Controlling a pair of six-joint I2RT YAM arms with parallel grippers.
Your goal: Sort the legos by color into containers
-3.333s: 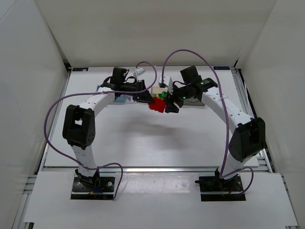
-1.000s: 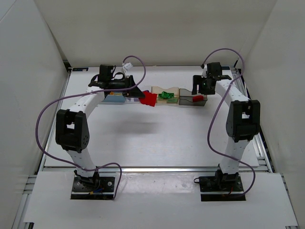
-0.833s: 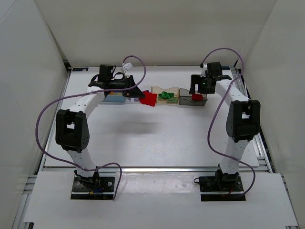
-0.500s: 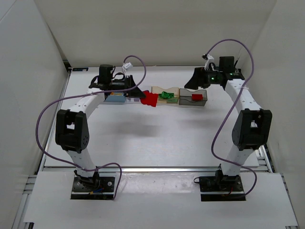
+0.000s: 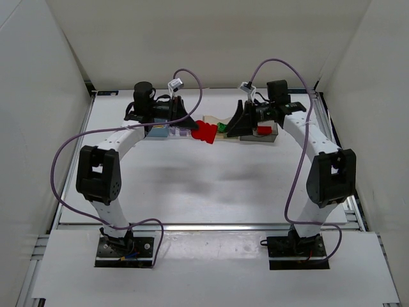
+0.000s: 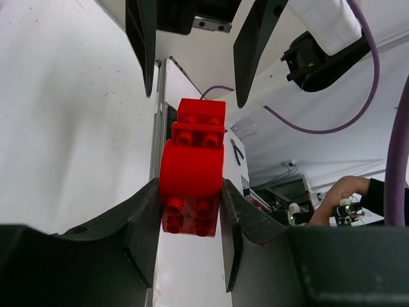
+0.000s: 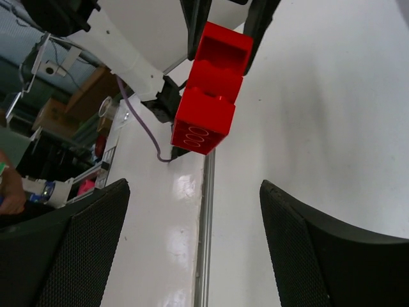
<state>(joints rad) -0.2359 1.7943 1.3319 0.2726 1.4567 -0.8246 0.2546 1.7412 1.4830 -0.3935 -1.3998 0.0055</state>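
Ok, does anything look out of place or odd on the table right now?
Nothing looks spilled or broken. The only stray piece is the red lego: it is up in the air, clamped by one end in the left gripper, and it sticks out toward the open right gripper.

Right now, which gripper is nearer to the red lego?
Left. The left gripper clamps the red lego between its fingers. The right gripper hangs open just beside it, pointed at it, not touching.

no legible text, labels, brands or numbers anywhere
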